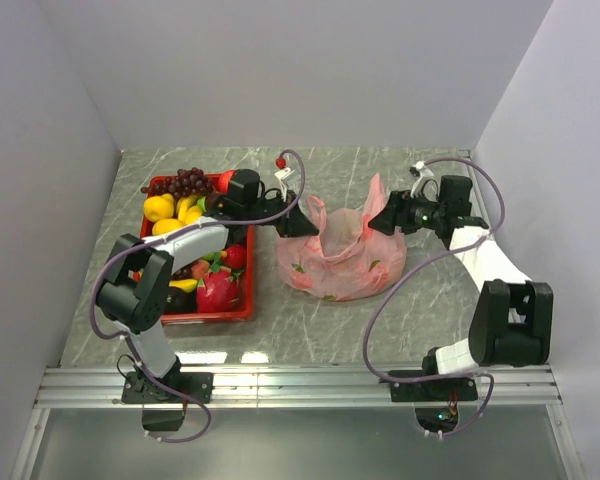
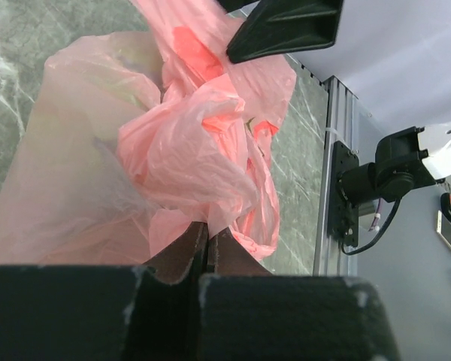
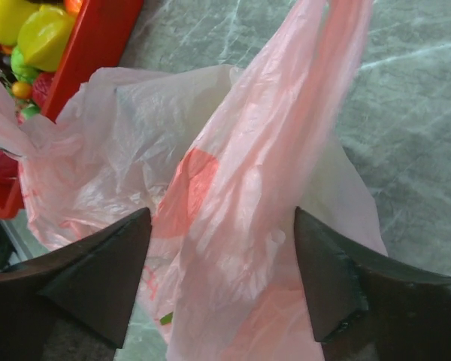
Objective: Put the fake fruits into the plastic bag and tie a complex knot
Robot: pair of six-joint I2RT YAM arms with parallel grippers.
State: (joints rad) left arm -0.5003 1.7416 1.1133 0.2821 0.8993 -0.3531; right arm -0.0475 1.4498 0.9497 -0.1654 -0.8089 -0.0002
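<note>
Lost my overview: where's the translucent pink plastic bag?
Top view: the pink plastic bag lies mid-table, right of the red rectangular tray, between the left gripper and right gripper.

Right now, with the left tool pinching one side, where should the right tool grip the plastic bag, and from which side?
Probably the upright handle strip on the plastic bag's right side. It stands tall and narrow between the open fingers of the right tool, so closing in from the right should catch it, opposite the edge the left tool pinches.
</note>
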